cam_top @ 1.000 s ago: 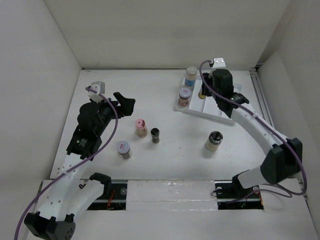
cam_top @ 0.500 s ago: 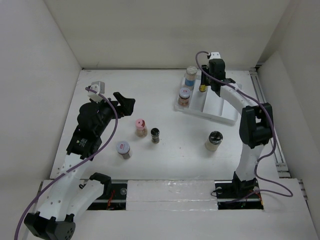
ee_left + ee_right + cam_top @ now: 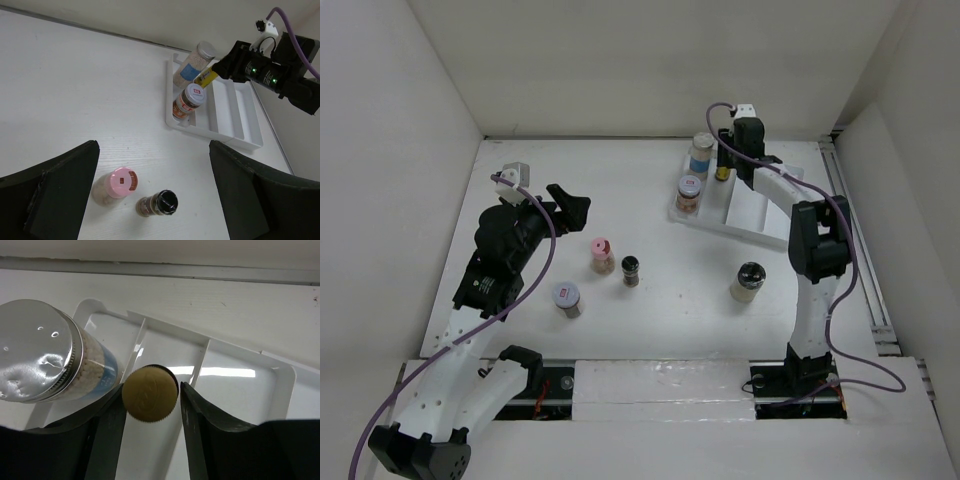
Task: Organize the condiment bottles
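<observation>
Yellow and slim, the condiment bottle point(image 3: 150, 393) is in the right gripper point(image 3: 150, 407), with one finger point(image 3: 107, 430) pressed on it at 9 o'clock and the other at 3 o'clock. In the top view it hangs over the far end of the white divided tray point(image 3: 760, 215), which lies at about 1 o'clock on the table. It is over the second compartment, just beside the silver-capped jar point(image 3: 40, 357) at its 9 o'clock. I cannot tell whether its base touches the tray floor.

I judge this bottle to be light and stiff, probably plastic, with smooth sides that may slip. The ribbed cap gives more friction, so a hold just under the cap seems good. Because it is narrow, it could tip when released, or knock the neighbouring jar.

The left gripper point(image 3: 572, 203) hovers at 9 o'clock with its fingers wide apart and holds nothing. Near the table centre the pink-capped jar point(image 3: 601, 254) and the small black-capped jar point(image 3: 631, 270) wait; glass is likely, so they may be heavier and fragile.
</observation>
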{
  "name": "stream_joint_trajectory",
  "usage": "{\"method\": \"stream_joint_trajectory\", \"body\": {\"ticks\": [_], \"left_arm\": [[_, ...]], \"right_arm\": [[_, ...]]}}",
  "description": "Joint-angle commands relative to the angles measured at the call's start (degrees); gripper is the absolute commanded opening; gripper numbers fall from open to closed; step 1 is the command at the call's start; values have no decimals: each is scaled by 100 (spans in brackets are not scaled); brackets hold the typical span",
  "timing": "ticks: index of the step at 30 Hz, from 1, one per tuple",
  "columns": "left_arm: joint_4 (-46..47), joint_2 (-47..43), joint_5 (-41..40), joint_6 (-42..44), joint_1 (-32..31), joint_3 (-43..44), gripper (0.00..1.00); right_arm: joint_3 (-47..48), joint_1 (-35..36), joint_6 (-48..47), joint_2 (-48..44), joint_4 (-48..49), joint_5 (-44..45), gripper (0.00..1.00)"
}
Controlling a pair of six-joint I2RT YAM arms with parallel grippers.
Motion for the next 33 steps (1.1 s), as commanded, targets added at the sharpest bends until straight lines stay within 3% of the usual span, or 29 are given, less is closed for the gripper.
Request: {"method": "stream_joint_trajectory", "body": {"ticks": [1,8,12,16,19,23,24,26,33], "left_arm": [[278,-28,50,30,-11,-65,88],[278,-28,50,30,-11,-65,90],[225,-28,-3,30,-11,-12,92],[225,-81,-108,30,-11,-12,93],[225,-81,-109,30,-11,-12,94],[172,-134,-188,30,-11,-12,94],[172,-195,-188,30,-11,-12,94],[172,-195,-188,30,-11,-12,94],[172,-195,-240,30,-11,-12,94]], "right_arm": [[184,-28,-52,-260,567,-88,52],[-361,25,-52,-1628,348,-395,79],[-1177,507,-105,-2675,294,-860,77],[-2354,1804,-105,-3415,671,-1826,65],[-2743,2545,-175,-3416,673,-2353,65],[-3112,3503,-298,-3591,567,-2469,79],[-3234,3593,-298,-3591,506,-2470,87],[-3236,3742,-298,-3539,296,-2540,91],[-3236,4033,-360,-2845,4,-2198,95]]}}
